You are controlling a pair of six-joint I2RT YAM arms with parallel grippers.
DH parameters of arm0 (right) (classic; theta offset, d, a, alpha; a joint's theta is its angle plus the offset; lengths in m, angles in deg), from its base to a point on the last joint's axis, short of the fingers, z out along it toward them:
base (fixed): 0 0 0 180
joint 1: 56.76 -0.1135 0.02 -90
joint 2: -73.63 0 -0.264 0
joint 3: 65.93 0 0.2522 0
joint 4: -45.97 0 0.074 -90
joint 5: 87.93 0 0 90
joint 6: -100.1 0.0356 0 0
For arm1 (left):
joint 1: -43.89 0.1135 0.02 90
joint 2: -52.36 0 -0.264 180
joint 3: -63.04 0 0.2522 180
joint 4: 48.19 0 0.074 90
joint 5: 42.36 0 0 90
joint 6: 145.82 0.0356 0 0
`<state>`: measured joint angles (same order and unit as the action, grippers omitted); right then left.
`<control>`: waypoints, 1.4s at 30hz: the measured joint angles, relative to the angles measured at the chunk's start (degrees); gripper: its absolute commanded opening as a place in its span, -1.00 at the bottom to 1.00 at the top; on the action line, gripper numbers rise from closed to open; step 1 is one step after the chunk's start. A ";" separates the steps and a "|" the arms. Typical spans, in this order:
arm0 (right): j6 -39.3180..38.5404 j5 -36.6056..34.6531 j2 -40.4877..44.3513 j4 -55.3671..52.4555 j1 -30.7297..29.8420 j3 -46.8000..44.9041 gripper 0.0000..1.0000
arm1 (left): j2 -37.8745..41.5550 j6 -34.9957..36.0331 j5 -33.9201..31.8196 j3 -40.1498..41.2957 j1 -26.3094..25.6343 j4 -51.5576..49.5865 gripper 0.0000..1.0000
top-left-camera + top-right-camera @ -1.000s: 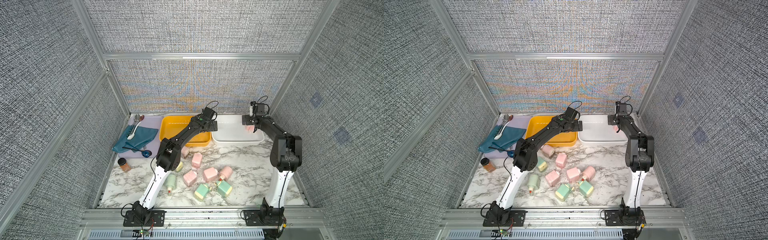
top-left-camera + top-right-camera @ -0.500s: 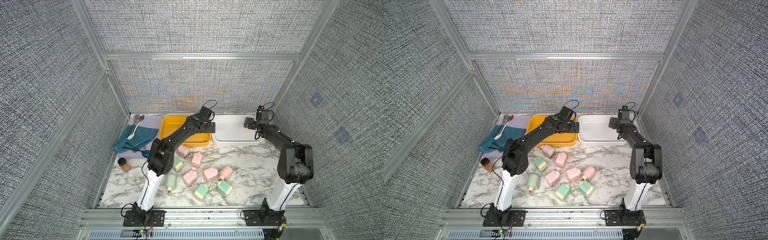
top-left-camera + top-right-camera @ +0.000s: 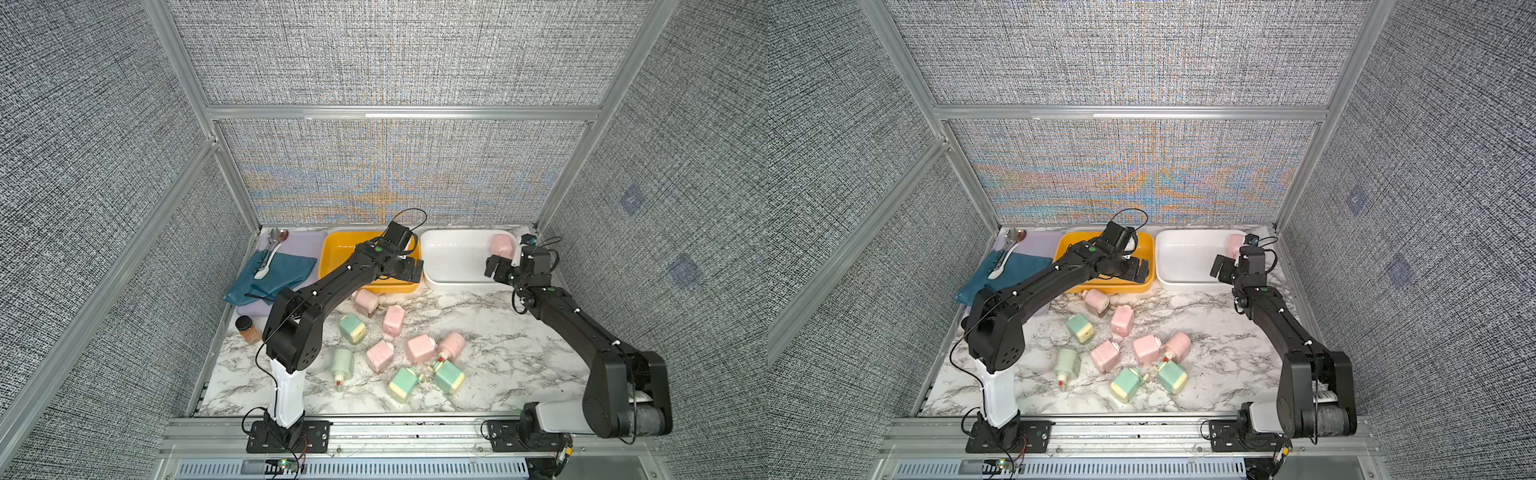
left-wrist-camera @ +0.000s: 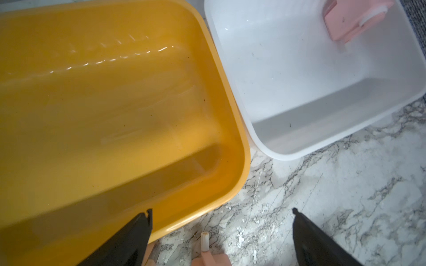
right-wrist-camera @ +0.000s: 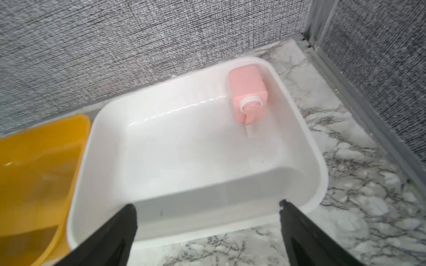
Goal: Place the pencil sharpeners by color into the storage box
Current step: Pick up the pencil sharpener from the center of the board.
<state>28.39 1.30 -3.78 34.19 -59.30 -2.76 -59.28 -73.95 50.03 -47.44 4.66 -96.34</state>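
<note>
One pink pencil sharpener (image 3: 502,245) (image 5: 249,92) lies in the far right corner of the white storage box (image 3: 457,284). The yellow box (image 3: 332,257) beside it holds nothing that I can see. Several pink sharpeners (image 3: 392,320) and several mint green ones (image 3: 352,328) lie loose on the marble table. My left gripper (image 3: 409,270) (image 4: 221,210) hangs open over the yellow box's front right corner. A pink sharpener's crank (image 4: 204,240) shows just below it. My right gripper (image 3: 500,270) (image 5: 207,204) is open and empty above the white box's front rim.
A brown spice jar (image 3: 248,329) stands at the table's left edge. Behind it a teal cloth (image 3: 282,274) and spoons (image 3: 270,249) lie on a lavender board (image 3: 307,241). Grey walls close in the back and both sides.
My right gripper has drawn back from the pink sharpener in the white box to the box's front rim. My left gripper has slid forward to the yellow box's front right corner.
</note>
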 measured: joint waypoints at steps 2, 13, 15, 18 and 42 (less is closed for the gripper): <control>2.23 1.55 3.54 -0.17 -0.74 -2.01 0.98 | 1.86 2.19 0.96 2.38 -0.11 0.09 0.99; 7.78 8.13 10.14 -12.74 -10.19 -0.68 0.97 | 11.91 12.50 11.69 15.61 -0.44 2.64 0.99; 8.96 8.52 10.95 -14.64 -12.02 -1.07 0.97 | 13.73 13.79 14.21 17.68 -0.50 3.69 0.99; 10.23 9.57 11.69 -16.83 -14.05 -1.42 0.97 | 16.22 15.58 18.78 20.55 -0.76 5.99 0.99; 34.95 3.65 21.11 -32.17 -31.01 -11.19 0.94 | 20.55 24.37 27.12 26.21 -1.92 8.98 0.99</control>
<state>63.34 4.95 17.33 2.02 -90.32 -13.95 -38.73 -49.58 77.16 -21.24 2.74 -87.36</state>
